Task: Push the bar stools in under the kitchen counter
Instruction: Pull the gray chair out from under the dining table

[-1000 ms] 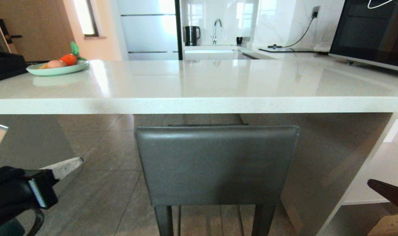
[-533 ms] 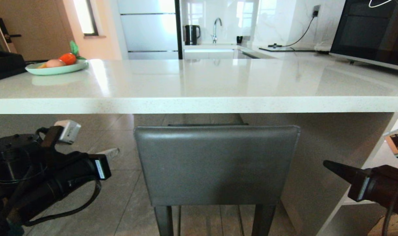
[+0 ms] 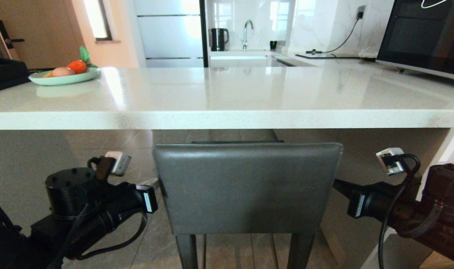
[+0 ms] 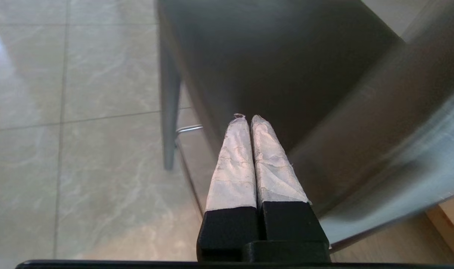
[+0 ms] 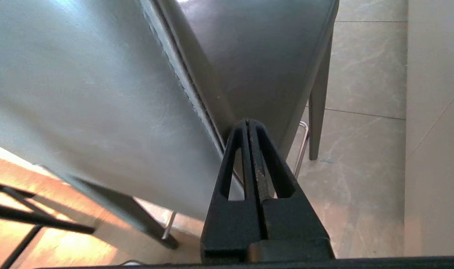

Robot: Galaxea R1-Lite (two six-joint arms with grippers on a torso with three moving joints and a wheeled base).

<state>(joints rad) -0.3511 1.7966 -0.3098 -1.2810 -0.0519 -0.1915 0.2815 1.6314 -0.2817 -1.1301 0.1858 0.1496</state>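
A boxy grey leather bar stool [image 3: 247, 186] stands in front of me, its back just below the thick white edge of the kitchen counter [image 3: 227, 120]. My left gripper [image 3: 156, 182] is shut and empty, its white-taped tips at the left edge of the stool's back. In the left wrist view the left gripper [image 4: 248, 117] points at the stool's [image 4: 286, 56] dark side. My right gripper [image 3: 336, 183] is shut and empty at the right edge of the back. The right wrist view shows the right gripper [image 5: 248, 121] against the seam of the stool [image 5: 81, 93].
On the counter are a green plate of fruit [image 3: 64, 77] at far left, a black box [image 3: 6, 74] beside it and a dark appliance [image 3: 425, 35] at far right. A grey panel and a white slab leg [image 3: 417, 194] close the right side. Tiled floor [image 3: 111, 209] lies under the counter.
Both arms have swung in from the picture's lower corners to the two side edges of the stool's back. The stool and counter have not moved.
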